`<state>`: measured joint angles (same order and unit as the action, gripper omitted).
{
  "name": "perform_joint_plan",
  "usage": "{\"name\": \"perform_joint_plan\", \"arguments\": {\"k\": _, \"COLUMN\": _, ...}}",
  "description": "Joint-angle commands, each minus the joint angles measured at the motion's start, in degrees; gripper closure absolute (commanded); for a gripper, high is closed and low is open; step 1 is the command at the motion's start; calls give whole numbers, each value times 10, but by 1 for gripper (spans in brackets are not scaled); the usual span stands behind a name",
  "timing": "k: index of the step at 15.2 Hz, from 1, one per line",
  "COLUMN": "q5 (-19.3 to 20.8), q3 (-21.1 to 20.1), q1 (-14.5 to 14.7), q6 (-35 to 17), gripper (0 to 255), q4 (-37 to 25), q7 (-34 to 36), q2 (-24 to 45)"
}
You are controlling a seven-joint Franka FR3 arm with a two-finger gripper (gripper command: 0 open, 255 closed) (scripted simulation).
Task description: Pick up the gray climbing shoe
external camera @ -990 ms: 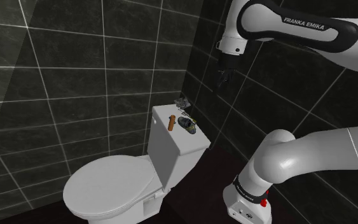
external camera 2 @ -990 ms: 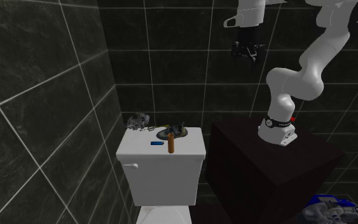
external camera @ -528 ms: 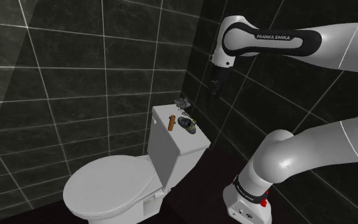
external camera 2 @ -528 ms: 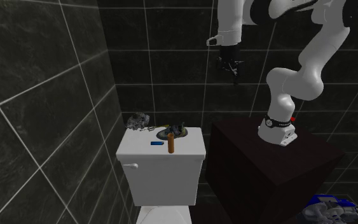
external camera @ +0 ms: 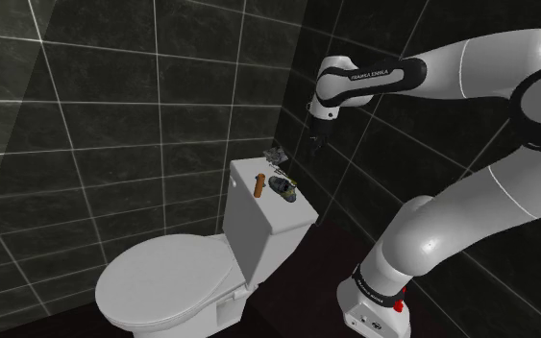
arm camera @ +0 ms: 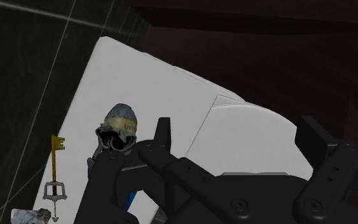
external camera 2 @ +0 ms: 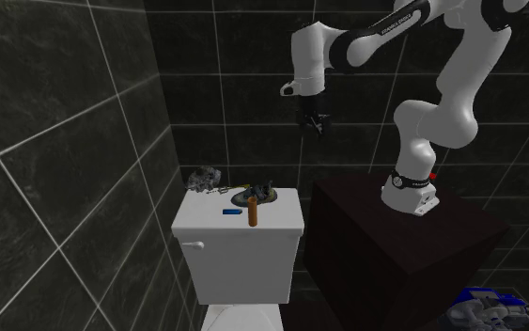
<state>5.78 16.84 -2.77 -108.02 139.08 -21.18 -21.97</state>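
Observation:
The gray climbing shoe, with a tan band across it, lies on the white toilet tank lid. On that lid the shoe sits just right of a brown cylinder in the shoulder view. In the second exterior view the shoe is near the lid's back edge. My black gripper hangs in the air above and to the right of the shoe, well apart from it. From the second exterior camera the gripper is high above the tank's right end. The gripper is open and holds nothing.
Also on the lid are a gold key, a crumpled gray object, a small blue item and the brown cylinder. Dark tiled walls close in behind. The toilet seat lies in front. A blue-white thing lies on the floor.
The arm has swung down and toward the tank; the gripper came lower and further left in both exterior views. The things on the lid have not moved.

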Motion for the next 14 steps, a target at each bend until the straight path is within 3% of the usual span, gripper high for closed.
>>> {"name": "perform_joint_plan", "arguments": {"k": 1, "q5": -2, "q3": 16, "q1": -1, "q6": -30, "gripper": 0, "q4": -7, "q7": -25, "q2": 39}}
{"name": "perform_joint_plan", "arguments": {"k": 7, "q5": -33, "q3": 54, "q1": -3, "q6": -110, "gripper": 0, "q4": -46, "q7": -106, "q2": 173}}
{"name": "perform_joint_plan", "arguments": {"k": 14, "q5": -103, "q3": 64, "q1": -26, "q6": -173, "gripper": 0, "q4": -127, "q7": -209, "q2": 344}}
